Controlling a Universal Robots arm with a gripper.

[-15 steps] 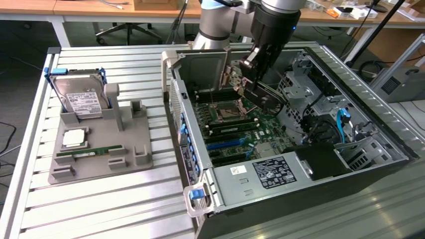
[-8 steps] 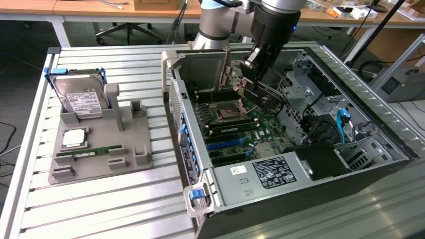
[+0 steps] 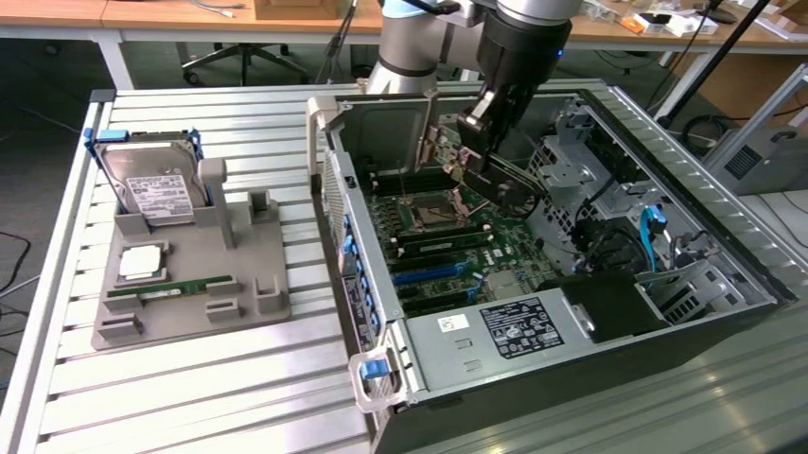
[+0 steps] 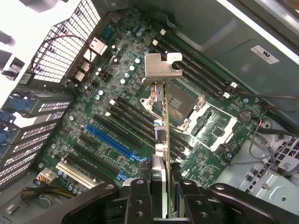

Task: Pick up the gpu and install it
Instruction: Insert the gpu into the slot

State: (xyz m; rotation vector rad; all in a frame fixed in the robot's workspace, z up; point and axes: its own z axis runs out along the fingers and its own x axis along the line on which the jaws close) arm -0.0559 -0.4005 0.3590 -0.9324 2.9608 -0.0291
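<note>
The gpu, a flat card with a black cooler, hangs tilted inside the open computer case, above the green motherboard. My gripper is shut on it from above. In the wrist view the gpu shows edge-on between my fingers, and its silver bracket is at the far end. The gripper holds the card over the motherboard, clear of the blue slot and the black slots beside it.
On the slatted table at the exterior view's left, a grey holder carries a silver hard drive, a processor and a slim memory stick. The case's power supply, drive cages and cables surround the board.
</note>
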